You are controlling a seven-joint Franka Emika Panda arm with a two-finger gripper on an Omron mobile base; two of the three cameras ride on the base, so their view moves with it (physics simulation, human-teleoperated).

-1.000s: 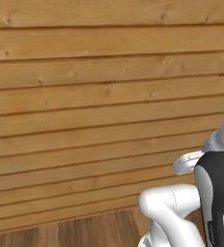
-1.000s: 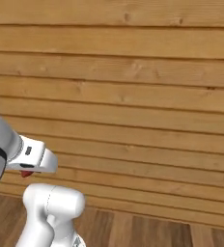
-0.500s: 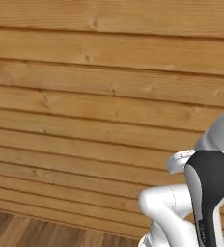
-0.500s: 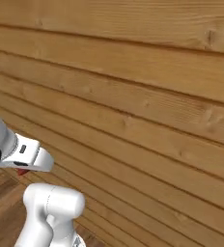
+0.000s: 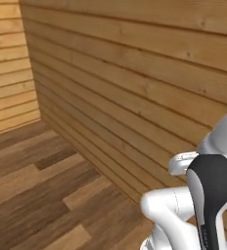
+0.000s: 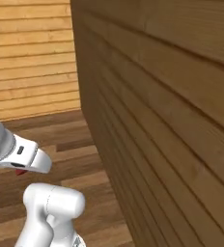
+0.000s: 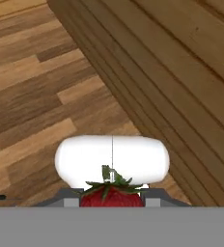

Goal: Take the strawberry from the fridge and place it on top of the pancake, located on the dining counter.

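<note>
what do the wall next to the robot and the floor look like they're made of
The horizontal plank wall looks like light brown wood, matte, with visible grain, small knots and grooves between boards. The floor looks like wood planking too, laid in mixed darker and lighter brown boards with streaky grain; whether solid wood or laminate cannot be told.
</note>
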